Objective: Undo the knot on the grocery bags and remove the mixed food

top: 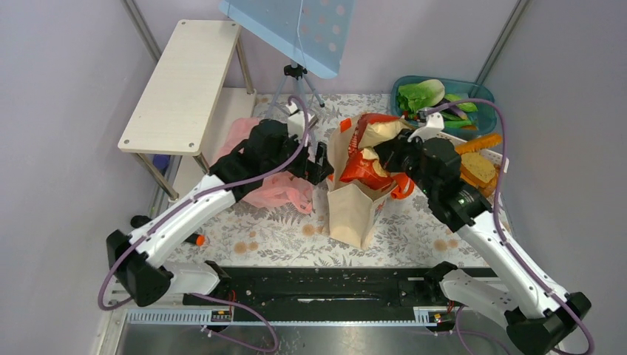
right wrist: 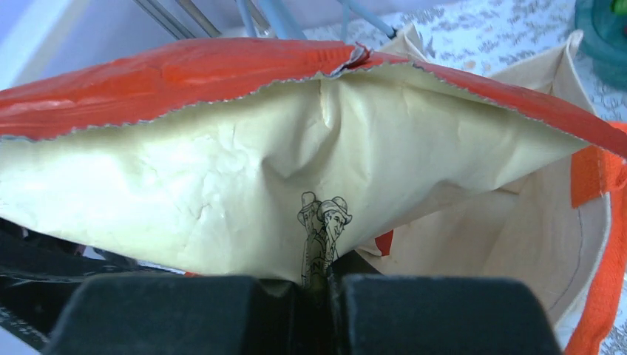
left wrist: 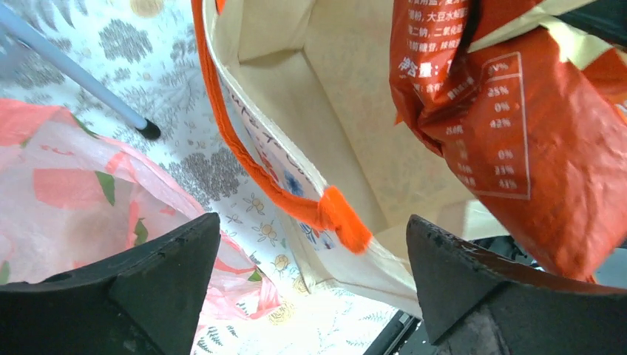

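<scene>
Flowery cloth [top: 281, 237] covers the table, and the pink grocery bag [top: 270, 185] lies left of the beige tote [top: 355, 211]. From above, toy foods [top: 432, 100] sit far right. Close up, the left gripper [left wrist: 310, 277] gapes wide beside the tote, while the right gripper [right wrist: 325, 285] pinches an orange snack bag [right wrist: 244, 174].

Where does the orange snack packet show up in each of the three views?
Top external: snack packet at centre, sticking out of the beige tote.
Left wrist: upper right, printed side showing, above the tote's opening.
Right wrist: fills the frame, pinched in the shut right gripper.
Shared landmark: the tote's orange handle.
</scene>
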Motion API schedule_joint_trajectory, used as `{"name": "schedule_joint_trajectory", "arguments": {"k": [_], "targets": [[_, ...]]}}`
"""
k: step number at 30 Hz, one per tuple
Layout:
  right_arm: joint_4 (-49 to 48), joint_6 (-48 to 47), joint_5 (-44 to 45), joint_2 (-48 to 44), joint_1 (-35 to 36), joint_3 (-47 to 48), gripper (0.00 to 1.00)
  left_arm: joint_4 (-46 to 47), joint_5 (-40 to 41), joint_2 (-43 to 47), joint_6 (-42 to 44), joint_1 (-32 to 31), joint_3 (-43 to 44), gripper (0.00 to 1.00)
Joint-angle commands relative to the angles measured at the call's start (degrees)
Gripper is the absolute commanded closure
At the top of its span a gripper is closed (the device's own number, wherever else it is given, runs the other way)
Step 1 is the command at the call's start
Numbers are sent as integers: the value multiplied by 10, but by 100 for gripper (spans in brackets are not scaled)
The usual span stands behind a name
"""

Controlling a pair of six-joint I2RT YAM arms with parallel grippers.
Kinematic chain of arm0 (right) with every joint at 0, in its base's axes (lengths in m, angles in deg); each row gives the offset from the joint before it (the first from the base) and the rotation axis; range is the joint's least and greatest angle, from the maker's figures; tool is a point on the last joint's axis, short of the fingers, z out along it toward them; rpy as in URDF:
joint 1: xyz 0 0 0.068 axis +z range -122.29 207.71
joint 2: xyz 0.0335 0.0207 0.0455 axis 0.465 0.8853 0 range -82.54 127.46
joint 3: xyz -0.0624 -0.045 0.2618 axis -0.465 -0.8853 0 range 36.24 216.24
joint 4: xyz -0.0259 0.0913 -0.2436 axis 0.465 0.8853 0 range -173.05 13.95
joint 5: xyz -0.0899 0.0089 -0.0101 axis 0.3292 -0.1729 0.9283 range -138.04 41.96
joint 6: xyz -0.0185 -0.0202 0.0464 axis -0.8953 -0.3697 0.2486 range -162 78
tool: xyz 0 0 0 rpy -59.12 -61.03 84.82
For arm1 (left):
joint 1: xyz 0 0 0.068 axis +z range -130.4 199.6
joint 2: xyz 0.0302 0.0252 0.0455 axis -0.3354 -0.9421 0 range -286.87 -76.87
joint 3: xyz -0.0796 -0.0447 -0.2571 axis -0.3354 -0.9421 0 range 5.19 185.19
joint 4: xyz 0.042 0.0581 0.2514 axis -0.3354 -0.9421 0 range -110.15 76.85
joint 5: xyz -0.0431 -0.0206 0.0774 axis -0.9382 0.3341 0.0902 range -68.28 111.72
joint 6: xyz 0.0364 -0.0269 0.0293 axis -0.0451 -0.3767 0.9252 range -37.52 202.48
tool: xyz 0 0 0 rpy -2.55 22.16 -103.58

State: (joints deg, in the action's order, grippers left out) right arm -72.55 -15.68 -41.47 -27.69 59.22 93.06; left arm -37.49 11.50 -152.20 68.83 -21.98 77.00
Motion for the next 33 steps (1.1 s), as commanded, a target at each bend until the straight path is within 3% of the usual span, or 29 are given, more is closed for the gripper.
{"name": "schedule_joint_trajectory", "arguments": {"k": [1,5,9,14,20,25,33], "targets": [[-49,-11,-14,-37,4,21,100,46,14,94,50,0,-3,2],[-95,-5,-84,-61,4,20,100,60,-4,165,28,-1,-7,1],[-131,15,-154,-56,8,38,100,58,-30,205,-52,0,14,1],[-150,12,-150,-16,70,71,100,27,-52,194,-114,0,44,1],[-202,36,-161,29,113,84,100,-20,18,192,-111,0,46,1],[-214,50,-191,59,124,102,100,-2,-2,202,-114,0,23,1],[-222,73,-275,79,125,120,100,9,58,209,-111,1,4,2]]}}
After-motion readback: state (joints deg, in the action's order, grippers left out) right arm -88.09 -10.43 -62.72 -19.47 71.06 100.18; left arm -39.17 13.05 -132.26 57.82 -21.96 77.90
